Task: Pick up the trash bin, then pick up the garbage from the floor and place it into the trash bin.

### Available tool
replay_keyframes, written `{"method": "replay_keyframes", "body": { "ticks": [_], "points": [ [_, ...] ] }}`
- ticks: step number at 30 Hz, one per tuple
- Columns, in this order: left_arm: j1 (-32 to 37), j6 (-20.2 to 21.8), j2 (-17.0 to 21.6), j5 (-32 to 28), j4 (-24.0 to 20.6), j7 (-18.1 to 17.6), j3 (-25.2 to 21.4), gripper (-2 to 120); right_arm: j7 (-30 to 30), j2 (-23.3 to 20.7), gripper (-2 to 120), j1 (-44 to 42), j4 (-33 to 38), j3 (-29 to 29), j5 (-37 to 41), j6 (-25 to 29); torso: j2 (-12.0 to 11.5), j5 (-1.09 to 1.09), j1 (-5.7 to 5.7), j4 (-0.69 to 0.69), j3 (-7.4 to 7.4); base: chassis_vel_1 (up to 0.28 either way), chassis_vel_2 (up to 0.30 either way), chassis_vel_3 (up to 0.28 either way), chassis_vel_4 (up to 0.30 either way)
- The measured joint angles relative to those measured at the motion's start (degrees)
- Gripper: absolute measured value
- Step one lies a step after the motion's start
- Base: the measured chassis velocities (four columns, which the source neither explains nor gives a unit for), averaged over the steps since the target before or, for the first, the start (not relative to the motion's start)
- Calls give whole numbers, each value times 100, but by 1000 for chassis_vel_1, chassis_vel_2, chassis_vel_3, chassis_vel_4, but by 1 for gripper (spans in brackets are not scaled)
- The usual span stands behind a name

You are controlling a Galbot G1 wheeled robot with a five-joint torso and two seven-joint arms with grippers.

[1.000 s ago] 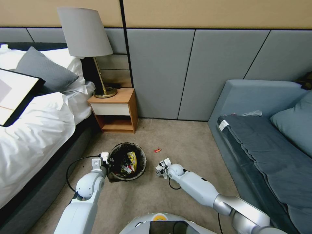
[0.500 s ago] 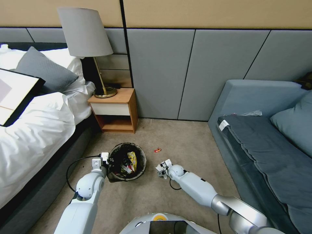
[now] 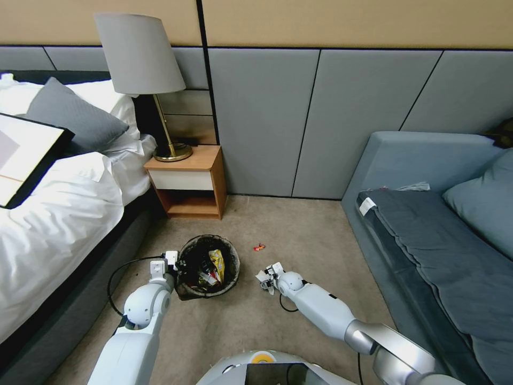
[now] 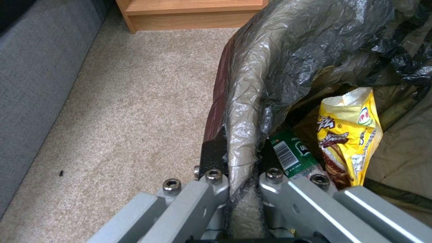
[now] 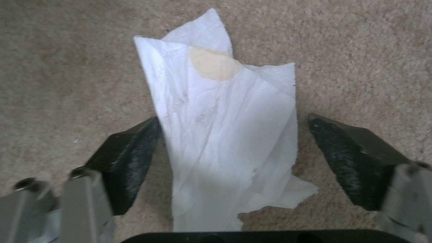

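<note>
The trash bin (image 3: 188,292) stands on the carpet with its black liner (image 4: 288,50) folded over the rim. My left gripper (image 3: 172,263) is shut on the left rim and liner (image 4: 241,162). Inside the bin lie a yellow snack wrapper (image 4: 349,135) and a green-labelled bottle (image 4: 292,153). To the right of the bin, my right gripper (image 3: 265,279) is down at the floor. It is open, with its black pads (image 5: 130,158) on either side of a white tissue (image 5: 229,135) lying flat on the carpet. A tiny red wrapper (image 3: 259,247) lies farther out.
A wooden nightstand (image 3: 189,182) with a lamp (image 3: 140,59) stands behind the bin. The bed (image 3: 53,214) runs along the left and a grey-blue sofa (image 3: 427,224) along the right. Bare carpet lies between them.
My right forearm has shifted slightly left while its gripper stays over the tissue. The left gripper and the bin have not moved.
</note>
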Motion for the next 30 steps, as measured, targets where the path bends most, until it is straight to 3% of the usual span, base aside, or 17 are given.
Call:
{"method": "replay_keyframes", "body": {
  "ticks": [2,4,15,26,28,30],
  "points": [
    [-1,0,0,1,1,0,0,0,7,1,76,2,8,-8,16,-6,0,-1,0,0,0,0,0,0,0],
    [-11,0,0,11,7,0,-6,0,17,61,68,22,-10,-36,41,-18,1,-8,-1,-4,-1,0,0,0,0],
    [-25,2,19,9,24,10,-16,0,45,63,45,6,7,-62,56,-5,0,-1,0,1,0,0,0,0,0],
    [-26,1,18,48,37,25,-18,0,62,84,13,32,-74,-10,39,34,0,0,0,0,0,0,0,0,0],
    [-25,1,18,48,37,25,-19,0,62,83,13,32,-73,-7,39,34,0,0,0,0,0,0,0,0,0],
    [-13,2,31,45,23,25,-33,0,97,42,1,17,-10,7,59,26,-1,-2,1,-1,1,0,0,0,0]
  ]
}}
